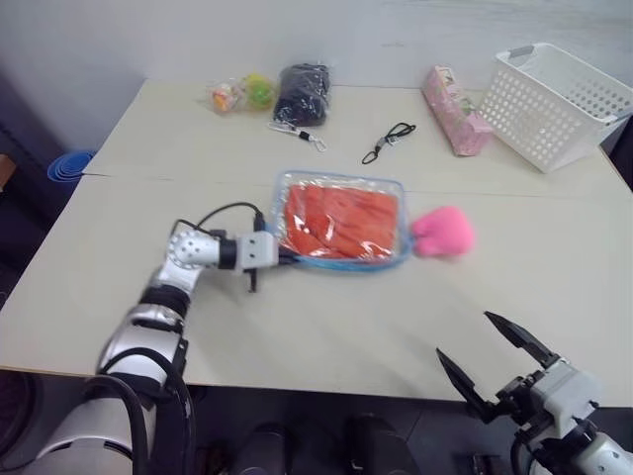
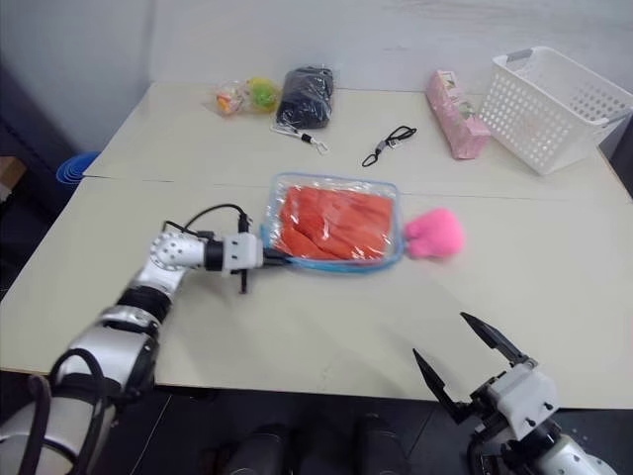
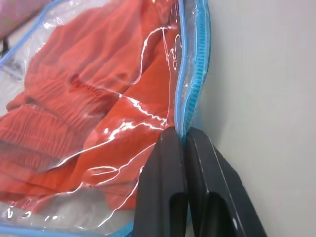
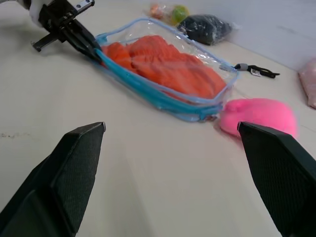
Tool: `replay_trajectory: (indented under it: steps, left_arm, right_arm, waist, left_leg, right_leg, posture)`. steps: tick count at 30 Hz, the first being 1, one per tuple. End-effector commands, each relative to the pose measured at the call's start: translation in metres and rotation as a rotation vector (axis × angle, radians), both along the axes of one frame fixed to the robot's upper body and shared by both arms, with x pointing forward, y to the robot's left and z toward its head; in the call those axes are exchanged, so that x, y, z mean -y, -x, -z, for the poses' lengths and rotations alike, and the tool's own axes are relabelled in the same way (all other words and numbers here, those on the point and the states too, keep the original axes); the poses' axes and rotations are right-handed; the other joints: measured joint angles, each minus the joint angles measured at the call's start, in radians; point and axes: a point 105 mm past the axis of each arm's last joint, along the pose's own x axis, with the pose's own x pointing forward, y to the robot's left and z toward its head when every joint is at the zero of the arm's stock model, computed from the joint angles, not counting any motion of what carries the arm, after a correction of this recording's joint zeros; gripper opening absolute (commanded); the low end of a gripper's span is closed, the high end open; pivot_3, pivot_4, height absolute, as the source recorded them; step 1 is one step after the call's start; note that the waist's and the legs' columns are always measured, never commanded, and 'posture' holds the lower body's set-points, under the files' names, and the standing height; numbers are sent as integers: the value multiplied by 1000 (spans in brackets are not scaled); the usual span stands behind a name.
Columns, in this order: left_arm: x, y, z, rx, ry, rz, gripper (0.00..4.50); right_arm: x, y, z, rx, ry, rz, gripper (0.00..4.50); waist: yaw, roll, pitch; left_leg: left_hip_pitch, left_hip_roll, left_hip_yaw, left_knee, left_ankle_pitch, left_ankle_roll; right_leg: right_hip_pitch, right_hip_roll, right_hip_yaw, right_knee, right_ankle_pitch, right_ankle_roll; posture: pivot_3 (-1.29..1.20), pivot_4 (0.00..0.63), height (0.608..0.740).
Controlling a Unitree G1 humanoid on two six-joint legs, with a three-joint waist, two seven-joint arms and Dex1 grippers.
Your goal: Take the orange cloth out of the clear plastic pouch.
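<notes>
At frame center, the orange cloth (image 1: 341,220) sits fully inside the clear plastic pouch (image 1: 392,190), zipper seemingly unopened. The left gripper (image 1: 282,255) pinches its blue edge; the right gripper (image 1: 495,361) gapes empty, lower right.

"What can't you make out here?"

"The small bright items (image 1: 242,93) at the table's far edge are too small to identify. The white basket (image 1: 557,102) runs off the picture's side."

"And up close?"

"The pouch (image 3: 193,74) and cloth (image 3: 74,108) are cropped, and your left fingers (image 3: 165,192) cover one corner."
</notes>
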Motion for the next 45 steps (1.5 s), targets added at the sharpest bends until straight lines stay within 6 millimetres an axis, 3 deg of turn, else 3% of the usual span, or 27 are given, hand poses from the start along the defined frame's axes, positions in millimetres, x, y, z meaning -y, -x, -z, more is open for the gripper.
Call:
replay_trajectory:
  steps: [1,11,22,31,35,37,40,45]
  left_arm:
    - [30,24,18,0,-10,137,16]
    - [72,34,22,-44,23,59,16]
    - [81,51,22,-139,-28,36,16]
    - [84,63,19,-283,26,22,2603]
    - [79,65,1,-356,117,33,3894]
    - [70,61,-11,-376,182,36,4458]
    - [52,56,-30,-434,302,57,4458]
    - [19,56,-52,-497,392,137,4458]
  right_arm:
    - [-1,10,-10,40,27,13,4500]
    - [11,21,-8,17,52,54,4500]
    - [16,19,-7,16,61,59,4500]
    - [24,15,-7,14,41,72,4500]
    - [42,5,-24,-11,-151,131,4500]
    - [54,-4,-28,-39,-134,151,4500]
    - [77,-26,-28,-121,-161,199,4500]
    - [114,-86,-25,-287,-215,301,4500]
  waist:
    - [3,1,-1]
    - [4,5,-3]
    - [2,5,-3]
    - [1,5,-3]
    - [0,5,-3]
    - [-3,5,-3]
    - [-17,5,-3]
    - [-27,5,-2]
  left_leg:
    - [0,0,0,0,0,0]
    - [11,0,-1,0,-5,8]
    - [11,0,-2,0,-4,8]
    - [11,0,-2,0,-4,7]
    - [11,0,-2,0,-4,7]
    - [11,1,-3,0,-4,7]
    - [11,1,-3,0,-3,5]
    - [10,1,-3,0,-2,5]
  right_leg:
    - [0,0,0,0,0,0]
    - [15,0,0,-3,0,0]
    - [14,0,1,-3,0,0]
    - [14,0,1,-4,0,0]
    - [14,0,1,-4,0,0]
    - [14,0,1,-4,0,0]
    - [14,1,1,-4,0,-1]
    - [14,1,0,-3,0,-1]
  posture:
    - [0,150,740]
    - [0,150,740]
    - [0,150,740]
    - [0,150,740]
    - [0,150,740]
    - [0,150,740]
    - [0,150,740]
    - [0,150,740]
